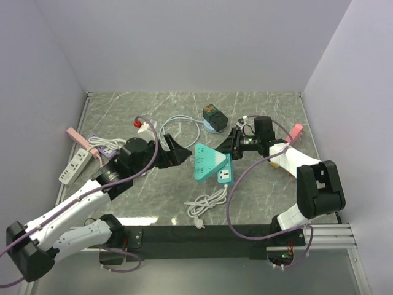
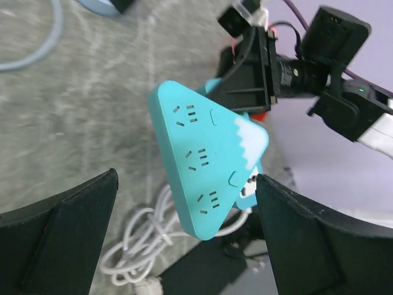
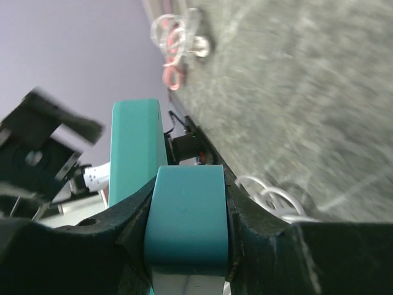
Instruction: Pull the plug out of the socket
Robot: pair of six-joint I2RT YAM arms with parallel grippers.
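The plug is a teal triangular block in the middle of the table, its outlets facing up. The socket, a teal and white power strip (image 1: 225, 174) (image 3: 187, 215), sits against its right side; I cannot tell whether the two are still joined. My right gripper (image 1: 233, 150) (image 3: 187, 233) is shut on this strip, one finger on each side. My left gripper (image 1: 180, 152) (image 2: 184, 236) stands wide open just left of the plug, its fingers (image 2: 61, 239) not touching it. A coiled white cable (image 1: 206, 203) (image 2: 141, 239) lies in front of the socket.
A white power strip (image 1: 73, 167) and a pink one (image 1: 78, 140) lie at the left edge. A black and green cube (image 1: 214, 115) sits on a blue disc at the back, with a loop of white cable. A pink piece (image 1: 296, 132) lies at the right. Walls enclose the table.
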